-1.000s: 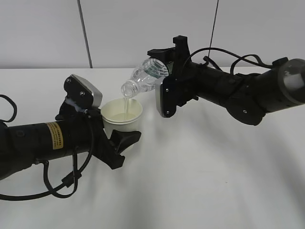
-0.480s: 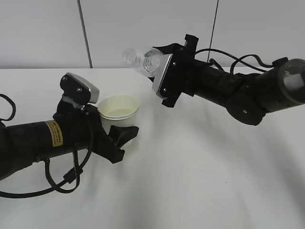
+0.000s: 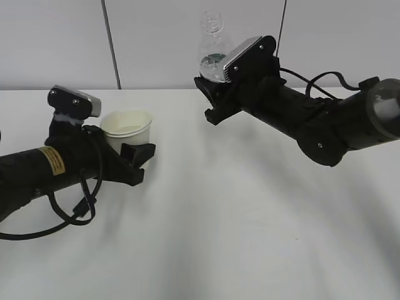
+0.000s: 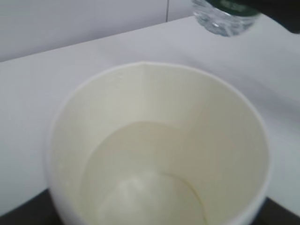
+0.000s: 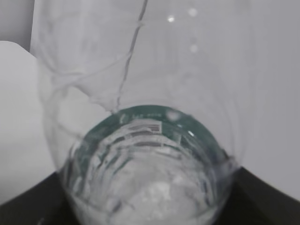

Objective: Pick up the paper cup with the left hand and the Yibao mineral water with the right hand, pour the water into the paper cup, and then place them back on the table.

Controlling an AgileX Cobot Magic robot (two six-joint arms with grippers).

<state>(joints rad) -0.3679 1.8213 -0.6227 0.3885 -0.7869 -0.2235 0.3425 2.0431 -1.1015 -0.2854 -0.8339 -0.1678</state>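
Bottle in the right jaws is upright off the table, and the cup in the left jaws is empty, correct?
Not quite. The bottle is upright and off the table, but the paper cup is not empty: the left wrist view shows water standing well up inside it.

Worktop (image 3: 250, 237): plain white, matte, evenly lit, soft shadows. Back wall (image 3: 56, 44): pale grey panels, dark vertical seam (image 3: 111, 44), second thin line right.

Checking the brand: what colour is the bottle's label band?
Dark green, on the Yibao mineral water; clearest in the right wrist view.
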